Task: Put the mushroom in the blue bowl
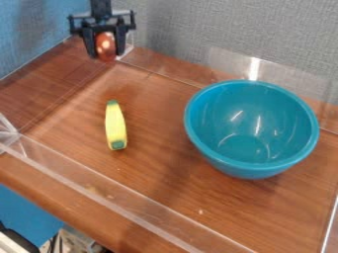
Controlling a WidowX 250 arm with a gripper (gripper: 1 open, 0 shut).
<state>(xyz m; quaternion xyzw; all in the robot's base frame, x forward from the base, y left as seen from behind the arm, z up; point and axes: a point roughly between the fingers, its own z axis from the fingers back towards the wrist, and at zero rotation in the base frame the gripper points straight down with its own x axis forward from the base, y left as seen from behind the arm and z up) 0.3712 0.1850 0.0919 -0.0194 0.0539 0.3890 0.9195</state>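
- Gripping the mushroom (105,45) between dark fingers, clenched on its reddish-brown cap: the gripper (105,43), pointing straight down near the far left corner of the surface (158,198).
- Hangs clear of the wood, mushroom lifted off the surface, with the grey textured wall (211,25) behind it.
- Sits toward the right edge of the surface, upright and open-mouthed: the blue bowl (251,128), glossy teal, with nothing visible inside but light reflections.
- Well apart from the gripper, bowl and mushroom on opposite sides of the surface.
- Lies flat between them, nearer the left side and toward the middle of the surface: a yellow elongated piece (117,126) with a green tip at its near end, running roughly from far to near.
- Touches neither the bowl nor the gripper.
- Stands along the near edge and the left edge of the surface: a clear plastic barrier (79,173), with another clear panel (264,69) rising behind the bowl at the far right.
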